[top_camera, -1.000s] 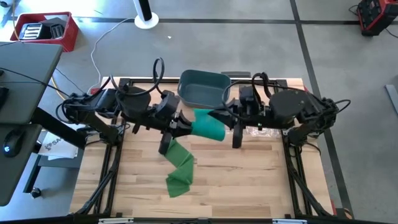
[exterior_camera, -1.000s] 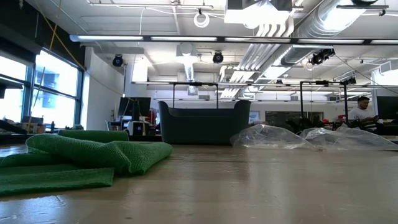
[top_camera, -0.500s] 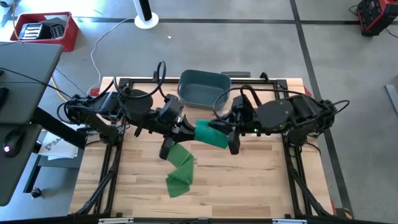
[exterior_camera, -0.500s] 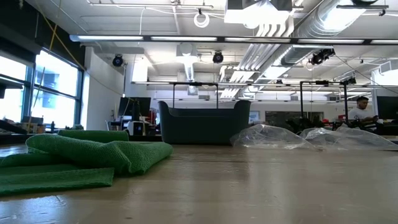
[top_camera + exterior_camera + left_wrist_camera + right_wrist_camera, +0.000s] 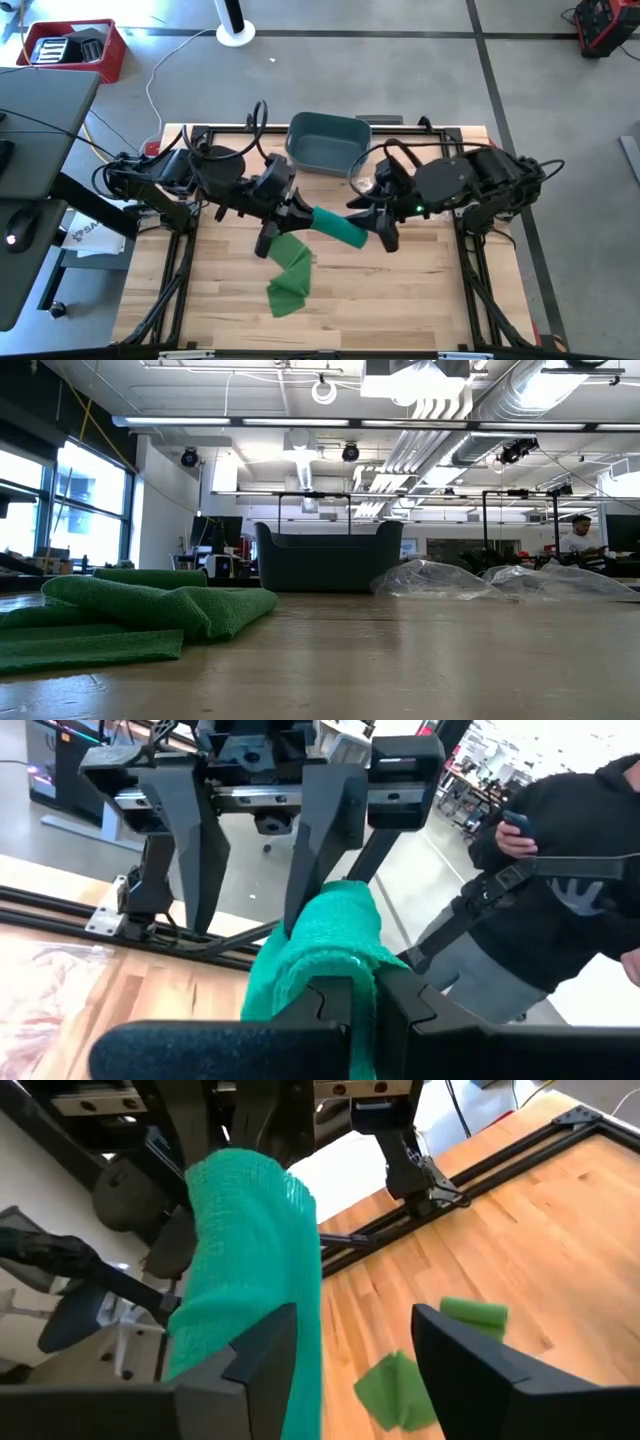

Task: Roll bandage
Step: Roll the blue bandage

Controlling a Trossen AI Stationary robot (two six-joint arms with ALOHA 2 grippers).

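- Rolled part of bandage (image 5: 335, 226): held in the air above mid-bench, between the two arms; long axis running across from the left arm's side toward the right arm's side, dipping a little toward the right.
- Left end effector (image 5: 298, 212): clamped shut on the near end of the roll; in the left wrist view, green weave (image 5: 330, 955) pinched between the closed fingers and running straight out ahead of them.
- Right end effector (image 5: 379, 226): at the opposite end of the roll, fingers spread; in the right wrist view, roll (image 5: 250, 1270) lying against one finger (image 5: 255, 1355), the other finger standing clear with bare bench showing in the gap. No grip on that side.
- Key relation, as a judgement: roll's far end beside one right finger, outside the gap between the fingers; right arm the nearer for a fresh hold, left arm the anchor. Closing squarely across the axis likely needed for another turn.
- Separate, darker green cloth (image 5: 288, 270): below the left end effector, folded in slack layers on the bench (image 5: 400, 290) toward the front; also seen heaped at table height in the low view (image 5: 130, 615). Bandage itself almost all rolled up.
- Clear plastic wrap (image 5: 430, 580): crumpled on the bench, behind the arms.
- Dark bin (image 5: 328, 142): at the bench's far edge, well apart from the roll.
- Person in dark clothing (image 5: 560, 890): beyond the bench, holding a phone, seen in the left wrist view.
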